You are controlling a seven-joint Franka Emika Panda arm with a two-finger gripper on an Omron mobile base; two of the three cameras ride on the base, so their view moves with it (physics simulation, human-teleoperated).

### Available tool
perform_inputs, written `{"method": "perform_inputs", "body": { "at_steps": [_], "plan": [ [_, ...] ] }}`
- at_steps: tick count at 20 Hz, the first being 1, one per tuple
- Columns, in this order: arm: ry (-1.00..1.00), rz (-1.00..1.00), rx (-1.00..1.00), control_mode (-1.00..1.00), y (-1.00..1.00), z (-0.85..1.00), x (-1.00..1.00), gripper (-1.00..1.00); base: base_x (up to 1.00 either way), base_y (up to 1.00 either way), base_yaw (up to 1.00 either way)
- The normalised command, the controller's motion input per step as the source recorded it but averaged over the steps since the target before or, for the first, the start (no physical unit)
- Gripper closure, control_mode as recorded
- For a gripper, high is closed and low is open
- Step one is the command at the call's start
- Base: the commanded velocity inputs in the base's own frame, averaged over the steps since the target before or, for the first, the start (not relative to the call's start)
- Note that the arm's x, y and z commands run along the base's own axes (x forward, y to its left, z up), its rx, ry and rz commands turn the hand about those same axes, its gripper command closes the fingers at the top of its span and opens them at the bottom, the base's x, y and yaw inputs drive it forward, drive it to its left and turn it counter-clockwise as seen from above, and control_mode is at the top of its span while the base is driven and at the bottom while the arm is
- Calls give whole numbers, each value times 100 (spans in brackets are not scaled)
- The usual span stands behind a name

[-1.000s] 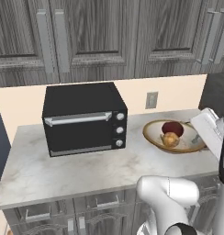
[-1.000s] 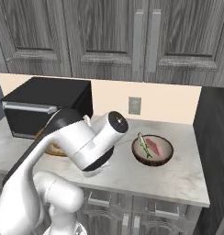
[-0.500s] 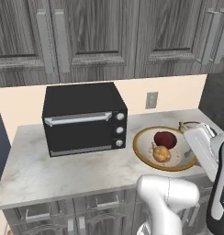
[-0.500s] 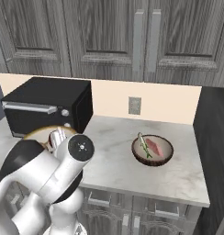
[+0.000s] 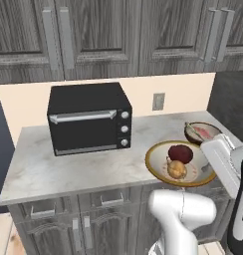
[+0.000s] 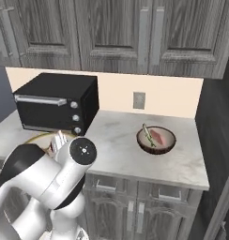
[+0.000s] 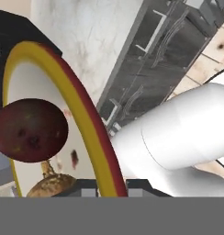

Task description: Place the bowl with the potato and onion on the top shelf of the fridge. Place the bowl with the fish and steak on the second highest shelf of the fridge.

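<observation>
The wide tan bowl [image 5: 158, 172] with the dark red potato [image 5: 180, 153] and the yellow-brown onion [image 5: 177, 169] hangs over the counter's front edge. My gripper [image 5: 209, 169] is shut on its right rim. In the hand view the gold rim [image 7: 81, 110] runs down between my fingertips [image 7: 110, 192], with the onion [image 7: 30, 131] and potato [image 7: 52, 186] to its left. The dark brown bowl [image 6: 156, 139] with fish and steak sits on the counter, also behind the tan one [image 5: 203, 132]. The fridge [image 6: 218, 117] is a dark wall at right; its shelves are out of view.
A black toaster oven [image 5: 88, 119] stands on the marble counter [image 5: 68, 164], against the back wall. Grey cabinets hang above and drawers sit below. My own white arm [image 6: 50, 183] fills the lower left of the right base view, hiding most of the tan bowl's rim [image 6: 39, 137].
The tan bowl has left the back of the counter and come forward toward the base with my gripper on its rim. The dark bowl and oven have not moved.
</observation>
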Motion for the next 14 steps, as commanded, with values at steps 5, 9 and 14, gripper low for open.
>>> {"method": "perform_inputs", "body": {
  "at_steps": [5,9,14],
  "plan": [
    [0,0,0,100,0,0,0,100,-47,-17,-14],
    [0,0,0,100,0,0,0,100,-59,-37,-28],
    [0,0,0,100,0,0,0,100,-53,-77,-41]
  ]
}}
